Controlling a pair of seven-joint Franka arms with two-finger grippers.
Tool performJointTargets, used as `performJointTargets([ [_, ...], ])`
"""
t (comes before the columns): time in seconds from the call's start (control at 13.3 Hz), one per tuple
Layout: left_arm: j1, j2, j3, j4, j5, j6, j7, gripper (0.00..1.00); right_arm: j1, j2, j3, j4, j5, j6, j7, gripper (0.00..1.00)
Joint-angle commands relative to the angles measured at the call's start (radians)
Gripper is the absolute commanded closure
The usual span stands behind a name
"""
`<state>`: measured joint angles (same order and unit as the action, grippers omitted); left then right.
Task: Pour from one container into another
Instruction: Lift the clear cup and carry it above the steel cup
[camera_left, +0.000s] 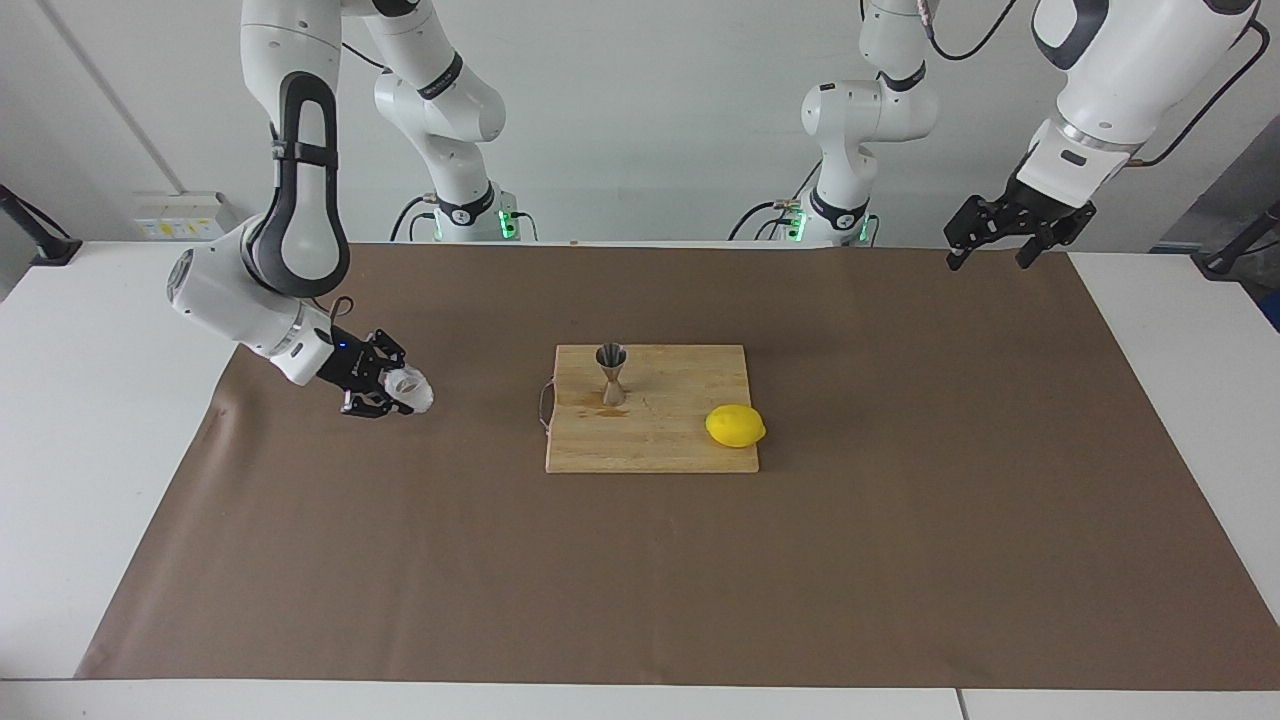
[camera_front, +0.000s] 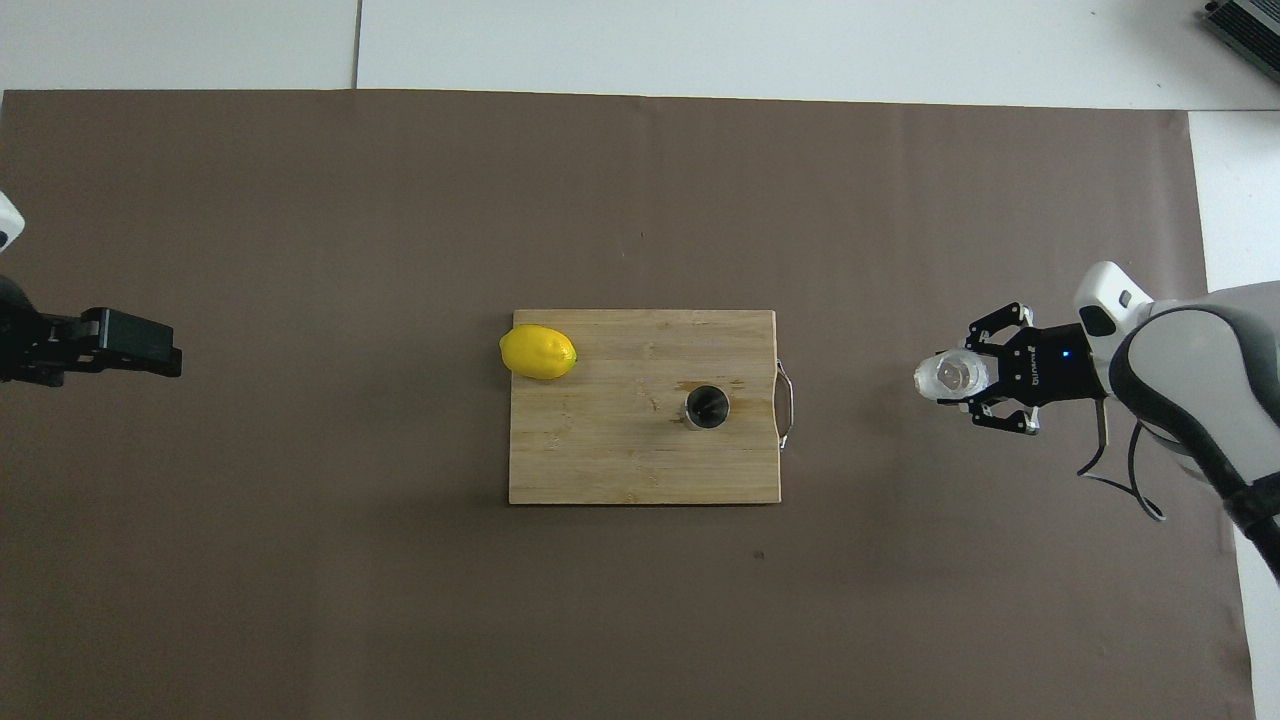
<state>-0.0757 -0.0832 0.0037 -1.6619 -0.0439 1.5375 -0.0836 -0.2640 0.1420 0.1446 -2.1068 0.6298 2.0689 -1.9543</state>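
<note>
While the brown mat (camera_left: 900, 560) covers most of the table, the board (camera_left: 660, 445) lies at its middle, likely as a steady pouring spot. The lemon (camera_left: 735, 426) rests on the board's edge toward the left arm's end. The jigger (camera_left: 611, 373) stands upright on the board, mouth up to receive. The right gripper (camera_left: 392, 392), toward the right arm's end of the mat, grips the glass cup (camera_left: 410, 390), well apart from the jigger. The left gripper (camera_left: 1005, 245) waits raised, fingers spread, holding nothing.
</note>
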Motion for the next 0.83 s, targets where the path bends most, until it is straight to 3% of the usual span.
performJointTargets([
  [0.0, -0.007, -0.017, 0.001, -0.010, 0.021, -0.013, -0.015, 0.00, 0.061, -0.024, 0.006, 0.040, 0.001, -0.003, 0.108, 1.00],
  [0.23, -0.007, -0.017, 0.001, -0.012, 0.021, -0.019, -0.015, 0.00, 0.144, -0.025, 0.006, 0.086, -0.028, 0.008, 0.243, 1.00],
  [0.75, -0.006, -0.018, 0.001, -0.015, 0.019, -0.020, -0.013, 0.00, 0.396, -0.016, 0.007, 0.157, -0.263, 0.117, 0.658, 1.00],
])
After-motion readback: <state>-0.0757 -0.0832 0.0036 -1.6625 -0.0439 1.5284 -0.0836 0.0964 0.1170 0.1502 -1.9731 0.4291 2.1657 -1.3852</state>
